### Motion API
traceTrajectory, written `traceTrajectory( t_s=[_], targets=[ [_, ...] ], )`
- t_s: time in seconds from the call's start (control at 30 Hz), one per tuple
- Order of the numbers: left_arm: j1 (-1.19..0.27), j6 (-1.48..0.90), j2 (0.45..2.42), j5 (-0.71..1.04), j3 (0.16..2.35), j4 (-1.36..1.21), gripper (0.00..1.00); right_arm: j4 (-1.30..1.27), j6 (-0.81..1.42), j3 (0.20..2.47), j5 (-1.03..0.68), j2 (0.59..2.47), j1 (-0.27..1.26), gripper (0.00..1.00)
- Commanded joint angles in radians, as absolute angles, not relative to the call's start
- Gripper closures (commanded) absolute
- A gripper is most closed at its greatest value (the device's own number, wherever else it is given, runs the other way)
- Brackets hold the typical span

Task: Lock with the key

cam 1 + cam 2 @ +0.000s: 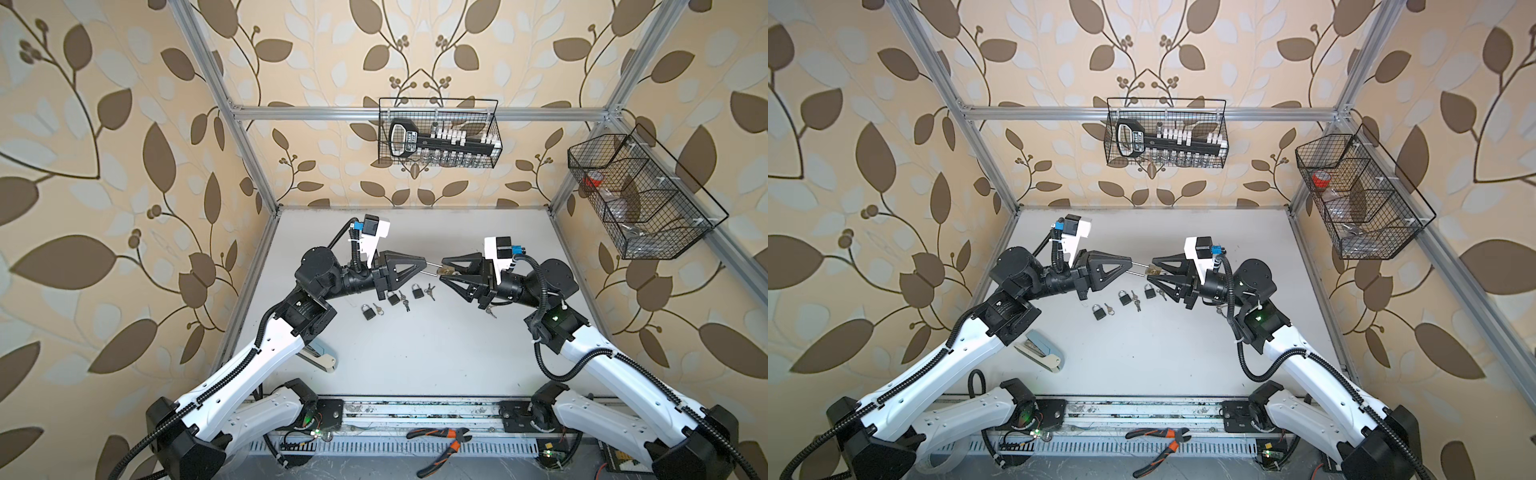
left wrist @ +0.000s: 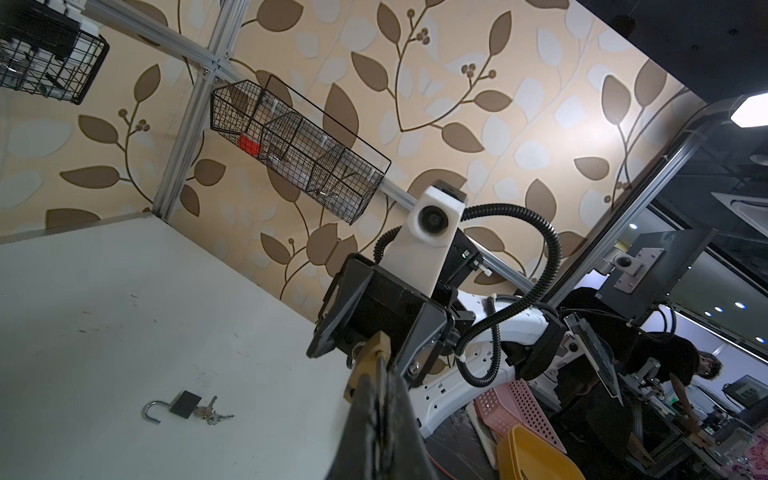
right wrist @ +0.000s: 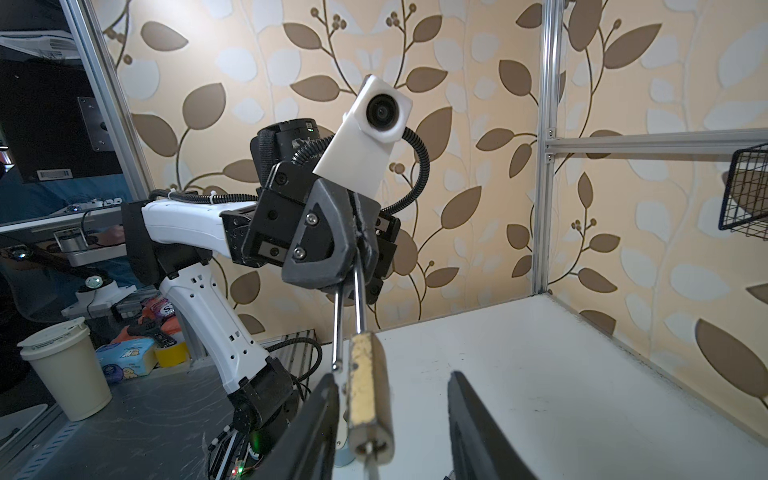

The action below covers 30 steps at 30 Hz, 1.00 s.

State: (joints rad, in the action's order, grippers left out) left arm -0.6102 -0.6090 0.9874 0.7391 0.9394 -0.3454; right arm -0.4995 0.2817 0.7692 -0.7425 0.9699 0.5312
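Observation:
A brass padlock (image 1: 444,271) (image 1: 1152,271) hangs in the air between both arms above the table's middle. My left gripper (image 1: 426,262) (image 2: 376,376) is shut on its long steel shackle (image 3: 360,299). The shackle's free end (image 3: 337,365) is out of the body. My right gripper (image 1: 442,271) (image 3: 392,376) is open around the brass body (image 3: 370,399). One finger lies close beside it and the other stands well apart. A thin metal piece, seemingly a key (image 3: 372,451), sits in the keyhole facing the right wrist camera.
Three black padlocks (image 1: 367,311) (image 1: 392,298) (image 1: 417,291) with small keys (image 1: 404,301) lie on the white table (image 1: 415,353) below the grippers. A stapler (image 1: 1040,353) lies near the left arm. Wire baskets (image 1: 438,133) (image 1: 640,191) hang on the walls. Pliers (image 1: 440,444) rest at the front rail.

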Motion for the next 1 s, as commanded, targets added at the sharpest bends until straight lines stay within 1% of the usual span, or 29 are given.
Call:
traceTrajectory(
  t_s=[0.0,0.13,0.57,0.67,0.73,0.97],
  targets=[
    [-0.619,-0.617,0.965,0.724,0.932,-0.422,1.00,-0.529,0.294,0.756,-0.723,0.953,0.536,0.58],
    [-0.620,-0.615,0.963,0.723,0.930,-0.423,1.00,-0.547,0.309,0.750,-0.717,0.947,0.536,0.60],
    [-0.621,-0.618,0.953,0.716,0.906,-0.451,1.00,-0.540,0.318,0.740,-0.718,0.955,0.536,0.60],
    [-0.621,-0.617,0.953,0.718,0.906,-0.452,1.00,-0.540,0.320,0.744,-0.736,0.971,0.535,0.56],
    [-0.622,-0.615,0.953,0.719,0.908,-0.450,1.00,-0.544,0.322,0.743,-0.736,0.974,0.535,0.55],
    [-0.622,-0.615,0.956,0.721,0.907,-0.450,1.00,-0.554,0.329,0.747,-0.727,0.967,0.536,0.62]
  ],
)
